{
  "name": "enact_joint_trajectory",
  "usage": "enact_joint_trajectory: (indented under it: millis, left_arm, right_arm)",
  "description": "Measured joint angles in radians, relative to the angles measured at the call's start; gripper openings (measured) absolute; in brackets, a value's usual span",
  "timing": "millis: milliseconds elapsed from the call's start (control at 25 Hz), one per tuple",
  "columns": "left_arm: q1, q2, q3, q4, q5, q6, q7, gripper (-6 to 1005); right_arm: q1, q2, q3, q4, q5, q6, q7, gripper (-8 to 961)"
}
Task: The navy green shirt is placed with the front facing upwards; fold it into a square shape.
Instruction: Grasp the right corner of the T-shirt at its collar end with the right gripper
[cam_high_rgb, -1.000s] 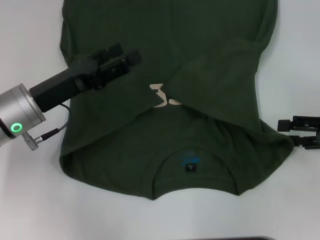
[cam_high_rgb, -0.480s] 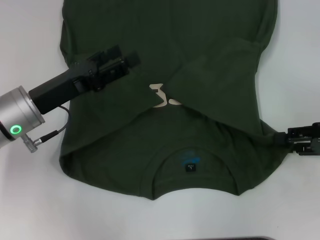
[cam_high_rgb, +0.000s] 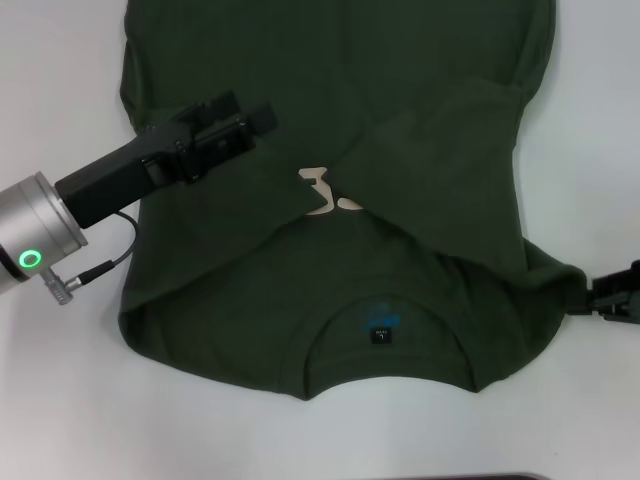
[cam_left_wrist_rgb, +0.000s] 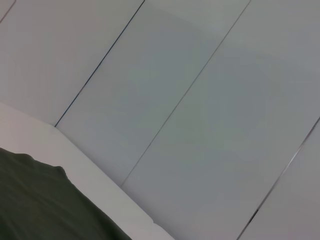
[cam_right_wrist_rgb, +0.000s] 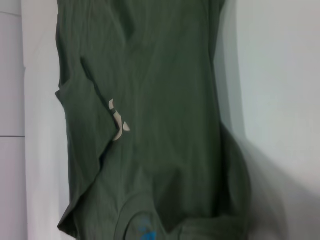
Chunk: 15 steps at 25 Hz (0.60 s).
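The navy green shirt (cam_high_rgb: 330, 290) lies flat on the white table, collar toward me, with its small dark neck label (cam_high_rgb: 378, 335) showing. Both sides are folded in over the chest, so only a bit of the cream lettering (cam_high_rgb: 325, 192) shows between the flaps. My left gripper (cam_high_rgb: 243, 112) hovers open over the folded left flap, holding nothing. At the frame's right edge my right gripper (cam_high_rgb: 603, 298) touches the shirt's shoulder corner (cam_high_rgb: 568, 285). The right wrist view shows the shirt (cam_right_wrist_rgb: 165, 100) and lettering (cam_right_wrist_rgb: 118, 121), and the left wrist view only a corner of the shirt (cam_left_wrist_rgb: 45, 200).
Bare white table (cam_high_rgb: 60, 400) surrounds the shirt on the left, right and front. A thin cable (cam_high_rgb: 112, 258) hangs off my left arm beside the shirt's edge. Grey wall panels (cam_left_wrist_rgb: 200, 100) rise behind the table's far edge.
My right gripper reached in to the shirt's shoulder corner, then drew back right and toward me. The left gripper slid slightly back along its arm. The shirt has barely shifted.
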Motion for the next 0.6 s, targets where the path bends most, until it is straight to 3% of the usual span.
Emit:
enact_joint_trajectory:
  millis: [120,320,600]
  left_arm:
    - [-0.002,0.000,0.000,0.000,0.000,-0.001,0.000,885]
    - [-0.004,0.000,0.000,0.000,0.000,-0.002,0.000,885]
    - [-0.008,0.000,0.000,0.000,-0.004,-0.002,0.000,885]
  right_arm:
    - [-0.013,0.001,0.004,-0.005,0.003,-0.009,-0.010,276]
    - [-0.036,0.002,0.017,-0.007,0.010,-0.018,-0.042,43]
    - [-0.040,0.003,0.055,-0.007,0.010,-0.036,-0.084,12]
